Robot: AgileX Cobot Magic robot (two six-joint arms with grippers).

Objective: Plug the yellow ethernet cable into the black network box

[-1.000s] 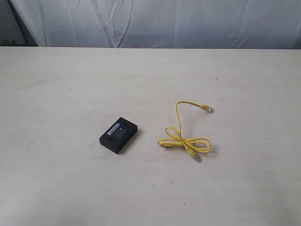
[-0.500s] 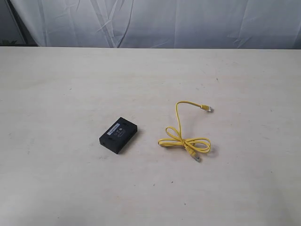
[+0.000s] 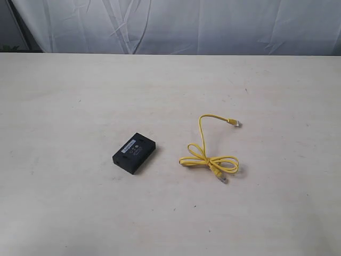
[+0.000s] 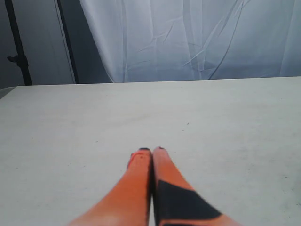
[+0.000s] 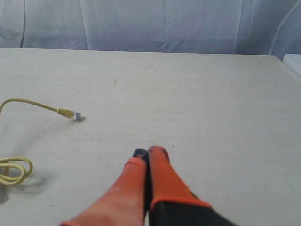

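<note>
The black network box (image 3: pixel 135 153) lies flat on the pale table, left of centre, its pale label strip facing up. To its right the yellow ethernet cable (image 3: pixel 206 158) lies in a loose bow-like loop, one clear plug (image 3: pixel 235 123) at the far end and the other (image 3: pixel 221 178) near the loop. In the right wrist view the cable (image 5: pixel 28 102) and one plug (image 5: pixel 76 115) show off to the side of my right gripper (image 5: pixel 148 152), which is shut and empty. My left gripper (image 4: pixel 151 150) is shut over bare table. Neither gripper appears in the exterior view.
A creased white curtain (image 3: pixel 176 26) hangs behind the table's far edge (image 3: pixel 170 54). A dark stand pole (image 4: pixel 16 42) rises beyond the table in the left wrist view.
</note>
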